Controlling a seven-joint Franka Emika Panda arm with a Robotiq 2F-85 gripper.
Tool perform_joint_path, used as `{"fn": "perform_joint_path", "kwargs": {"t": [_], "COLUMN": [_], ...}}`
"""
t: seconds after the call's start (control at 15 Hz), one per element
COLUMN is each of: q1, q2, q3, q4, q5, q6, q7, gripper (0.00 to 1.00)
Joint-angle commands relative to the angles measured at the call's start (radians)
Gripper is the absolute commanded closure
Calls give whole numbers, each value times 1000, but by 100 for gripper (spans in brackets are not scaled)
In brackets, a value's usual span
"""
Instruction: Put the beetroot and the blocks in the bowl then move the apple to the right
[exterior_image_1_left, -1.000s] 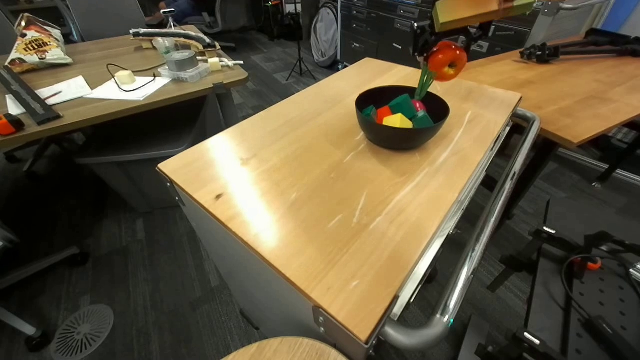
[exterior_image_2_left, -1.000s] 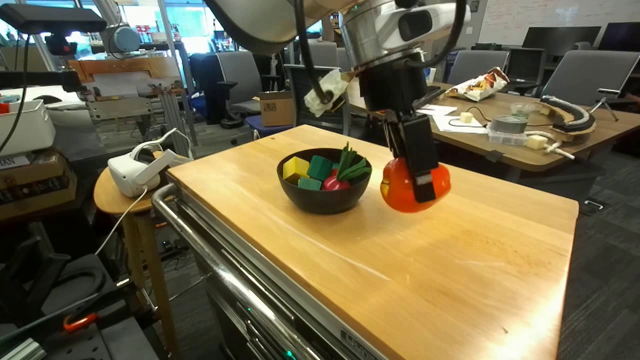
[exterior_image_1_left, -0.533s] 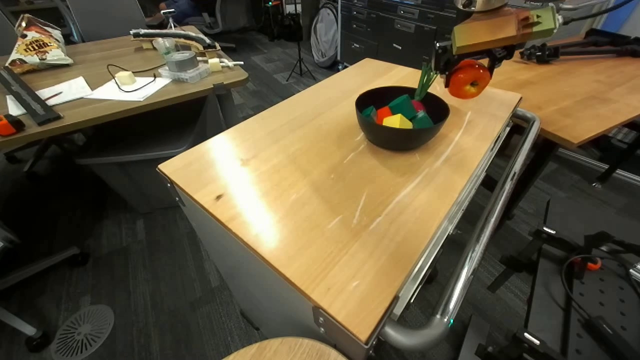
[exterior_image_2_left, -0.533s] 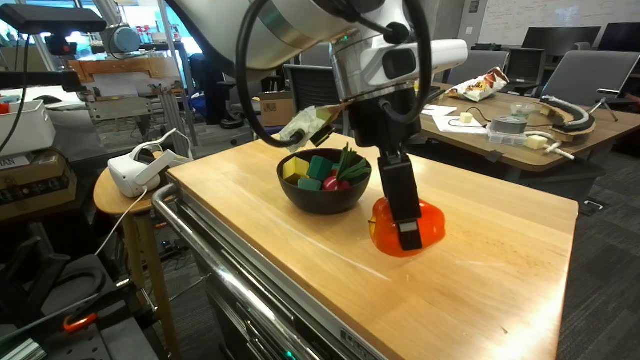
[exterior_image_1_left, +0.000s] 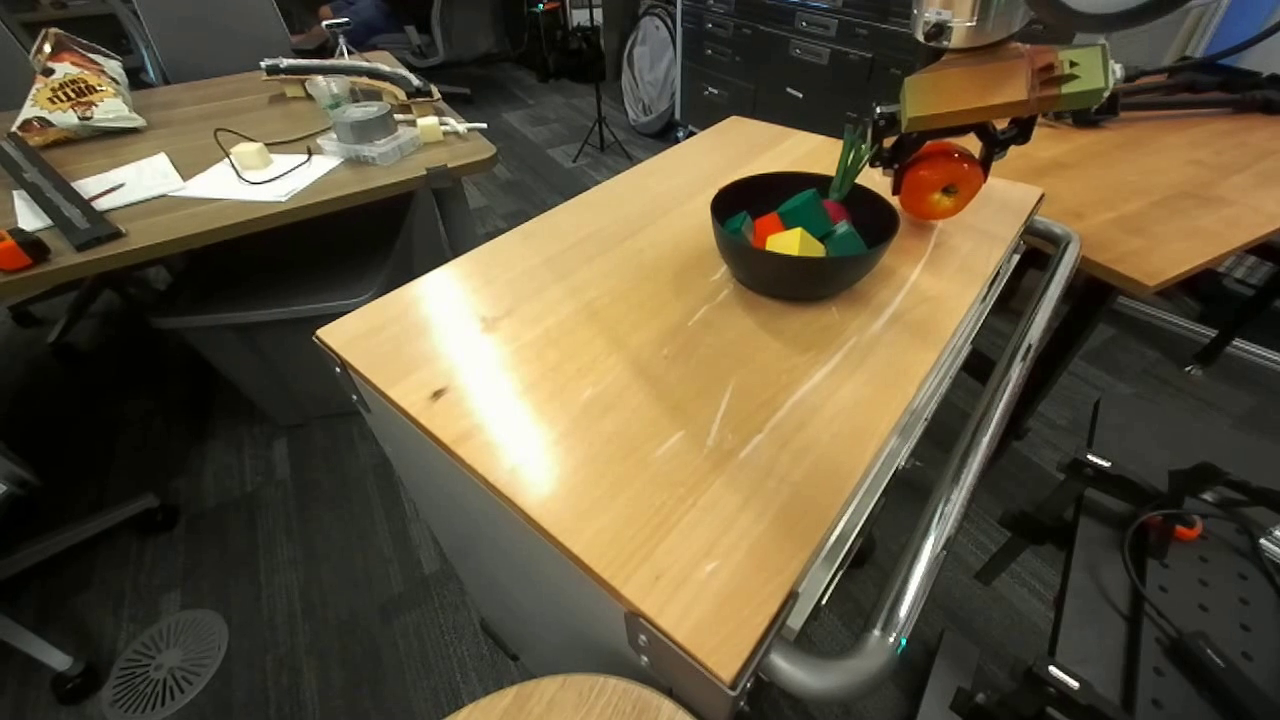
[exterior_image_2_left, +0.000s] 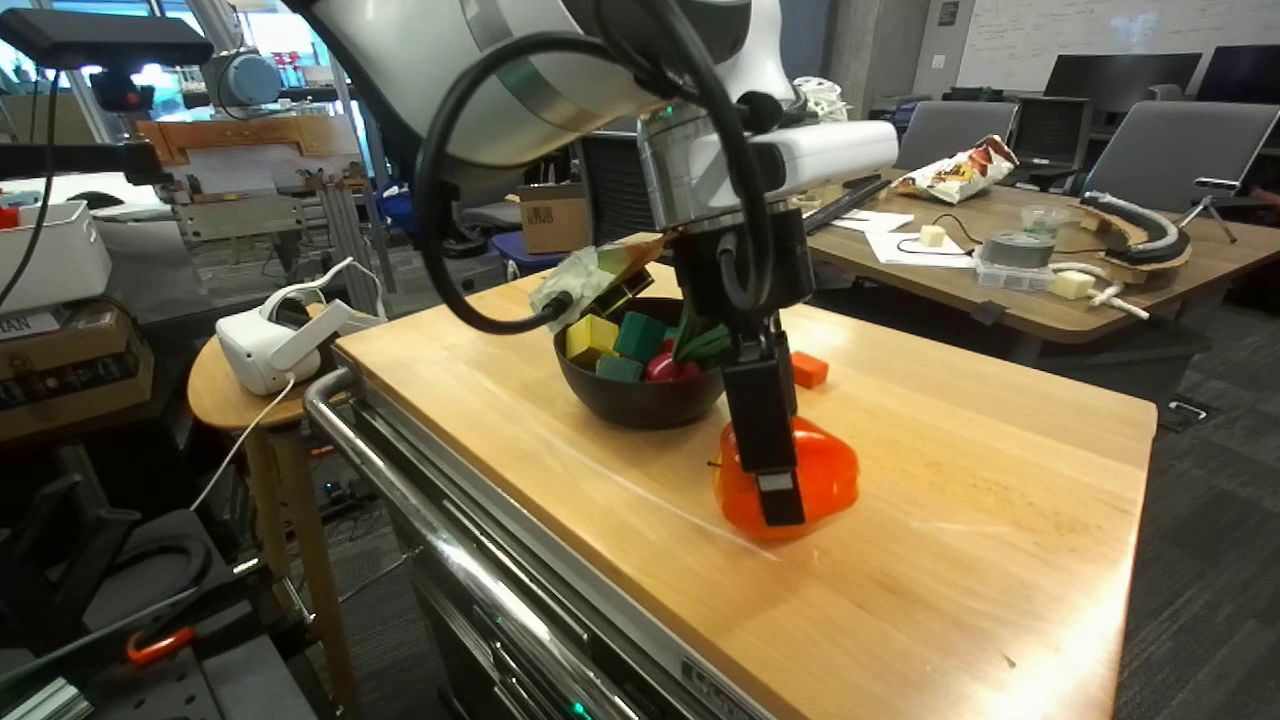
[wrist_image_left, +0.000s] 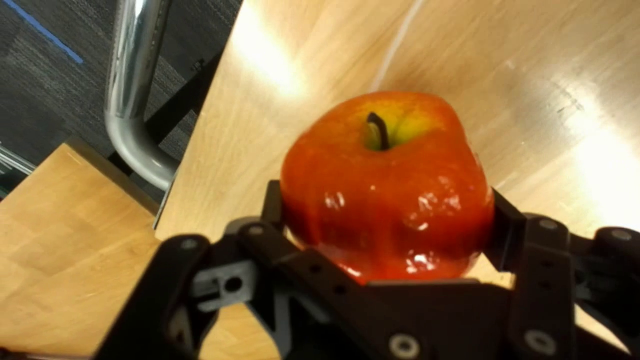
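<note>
My gripper (wrist_image_left: 386, 212) is closed around the red-orange apple (wrist_image_left: 385, 185), one finger pressed to each side, stem facing sideways. Both exterior views show this apple (exterior_image_2_left: 830, 480) low at the tabletop; whether it touches the wood I cannot tell. Beside it stands the black bowl (exterior_image_2_left: 640, 405), partly behind the gripper. Inside lie the dark-red beetroot (exterior_image_2_left: 668, 368) with green stalks, a yellow block (exterior_image_2_left: 590, 338), green blocks (exterior_image_2_left: 640, 335) and a red-orange block (exterior_image_1_left: 766, 228). Another red-orange block (exterior_image_2_left: 809, 370) rests on the table outside the bowl, just behind my gripper.
The wooden cart top (exterior_image_1_left: 560, 400) has a metal rail (exterior_image_1_left: 970, 480) along one edge, close to the apple. A second wooden table (exterior_image_1_left: 1150, 190) stands past that edge. A stool with a white headset (exterior_image_2_left: 270, 340) is off one end. A cluttered desk (exterior_image_2_left: 1010, 310) lies beyond.
The apple has come down toward the table in my closed gripper, drifting away from the bowl toward the rail side. The red-orange block on the table has come out from behind the gripper.
</note>
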Motion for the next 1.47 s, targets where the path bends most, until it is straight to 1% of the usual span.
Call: {"fn": "perform_joint_path", "kwargs": {"t": [0.0,0.27,0.33,0.47,0.53,0.6,0.67,0.73,0.87,0.93,1.07,1.13,1.4], "q1": [-5,-4,-3,-4,-5,-5,-6,-6,-5,-5,-4,-3,1], "q2": [-39,-37,-38,-42,-45,-48,-50,-51,-52,-51,-51,-49,-46], "q3": [15,19,20,21,21,22,22,23,26,28,32,36,49], "q4": [-40,-38,-36,-37,-37,-39,-39,-38,-37,-35,-32,-30,-24], "q5": [-34,-69,-85,-103,-112,-116,-119,-121,-123,-122,-119,-119,-120], "q6": [13,-4,-8,-6,-6,-2,-1,-1,-1,-2,0,0,-3], "q7": [51,86,96,109,117,118,121,123,121,121,119,118,117], "gripper": [40,39,32,29,40,39,29,31,11,3,2,0,0]}}
